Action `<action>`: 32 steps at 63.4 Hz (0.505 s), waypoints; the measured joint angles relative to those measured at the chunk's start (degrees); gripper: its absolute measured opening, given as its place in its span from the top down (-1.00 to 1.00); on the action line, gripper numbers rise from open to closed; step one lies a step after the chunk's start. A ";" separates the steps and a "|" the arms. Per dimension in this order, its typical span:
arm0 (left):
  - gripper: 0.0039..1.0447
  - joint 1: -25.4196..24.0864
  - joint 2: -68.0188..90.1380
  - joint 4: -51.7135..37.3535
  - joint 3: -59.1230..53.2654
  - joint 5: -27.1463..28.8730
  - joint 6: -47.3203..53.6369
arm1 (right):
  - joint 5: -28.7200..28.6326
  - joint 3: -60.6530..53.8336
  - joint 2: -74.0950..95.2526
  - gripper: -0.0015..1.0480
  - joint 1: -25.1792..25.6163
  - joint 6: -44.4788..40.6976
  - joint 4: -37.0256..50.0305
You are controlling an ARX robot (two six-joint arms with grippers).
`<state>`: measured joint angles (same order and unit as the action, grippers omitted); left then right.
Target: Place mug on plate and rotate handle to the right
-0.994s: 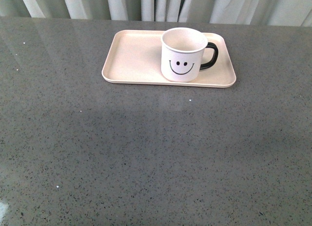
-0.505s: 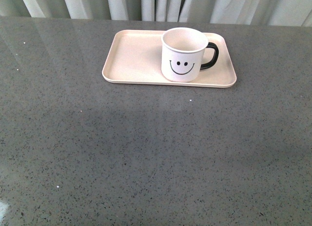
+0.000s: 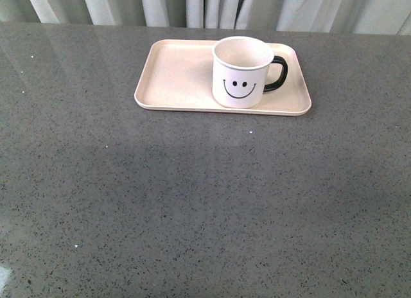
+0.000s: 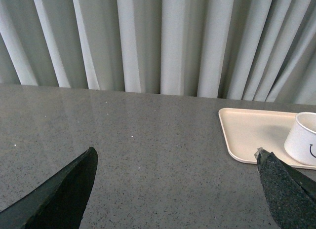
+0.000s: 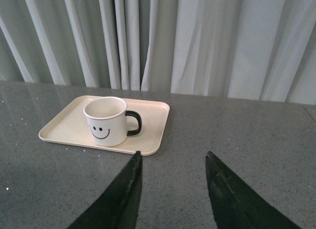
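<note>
- Fingers of the right tool [image 5: 172,189], dark and tapering, stand spread with bare tabletop [image 5: 256,135] between them, clasping nothing, short of the plate's near rim.
- Left tool [image 4: 175,189] shows two rough black tips far apart, likewise holding nothing; grey speckled surface lies between them.
- Mug [image 3: 242,72], white and cylindrical with a black smiley print, stands upright on the right half of the plate [image 3: 173,73], near its front edge.
- Handle [image 3: 277,74], a glossy black loop, points to the right.
- Plate is flat, cream-pink, round-cornered, low-rimmed; its left half is bare.
- Front view shows neither arm, only wide free tabletop before the plate; pale pleated curtains [image 5: 197,36] hang behind the far edge.
</note>
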<state>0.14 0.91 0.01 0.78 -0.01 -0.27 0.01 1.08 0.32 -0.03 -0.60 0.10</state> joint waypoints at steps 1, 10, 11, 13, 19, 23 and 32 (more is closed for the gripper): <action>-0.83 0.00 0.00 0.00 0.00 0.00 0.00 | 0.00 0.00 0.00 0.04 0.00 0.00 0.00; -0.83 0.00 0.00 0.00 0.00 0.00 0.00 | 0.00 0.00 0.00 -0.39 0.00 0.00 0.00; -0.83 0.00 0.00 0.00 0.00 0.00 0.00 | 0.00 0.00 0.00 -0.46 0.00 0.00 0.00; -0.83 0.00 0.00 0.00 0.00 0.00 0.00 | 0.00 0.00 0.00 -0.56 0.00 0.00 0.00; -0.83 0.00 0.00 0.00 0.00 0.00 0.00 | 0.00 0.00 0.00 -0.83 0.00 0.02 0.00; -0.83 0.00 0.00 0.00 0.00 0.00 0.00 | 0.00 0.00 0.00 -0.82 0.00 0.02 0.00; -0.83 0.00 0.00 0.00 0.00 0.00 0.00 | 0.00 0.00 0.00 -0.82 0.00 0.02 0.00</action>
<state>0.14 0.91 0.01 0.78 -0.01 -0.27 0.01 1.08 0.32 -0.03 -0.58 0.10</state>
